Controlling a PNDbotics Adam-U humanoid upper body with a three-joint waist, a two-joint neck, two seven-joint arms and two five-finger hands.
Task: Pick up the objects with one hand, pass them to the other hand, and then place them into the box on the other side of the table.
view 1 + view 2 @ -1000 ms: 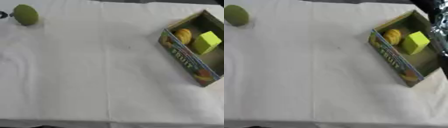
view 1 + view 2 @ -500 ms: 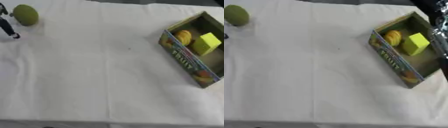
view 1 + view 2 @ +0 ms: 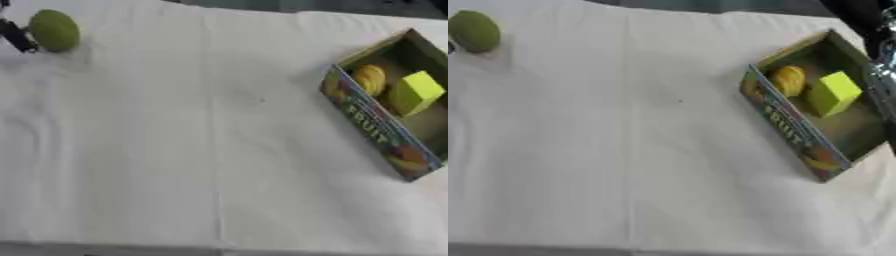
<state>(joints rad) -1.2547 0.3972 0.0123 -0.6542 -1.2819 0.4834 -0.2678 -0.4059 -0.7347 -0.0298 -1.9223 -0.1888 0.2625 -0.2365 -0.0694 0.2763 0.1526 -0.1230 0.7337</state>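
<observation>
Green fruit (image 3: 54, 30) beside left fingers (image 3: 16, 36)

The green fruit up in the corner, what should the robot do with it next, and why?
Probably close the left hand round the green fruit. The fruit lies on the white cloth beside that hand, not in the box with the yellow block.

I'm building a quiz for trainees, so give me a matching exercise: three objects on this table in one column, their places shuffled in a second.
Things:
1. green fruit
2. yellow-green block
3. orange round fruit

Places:
A. in the box, on the side nearer the table's middle
B. far left corner of the table
C. in the box, on the side nearer the table's right edge

Pairs: 1-B, 2-C, 3-A
</observation>
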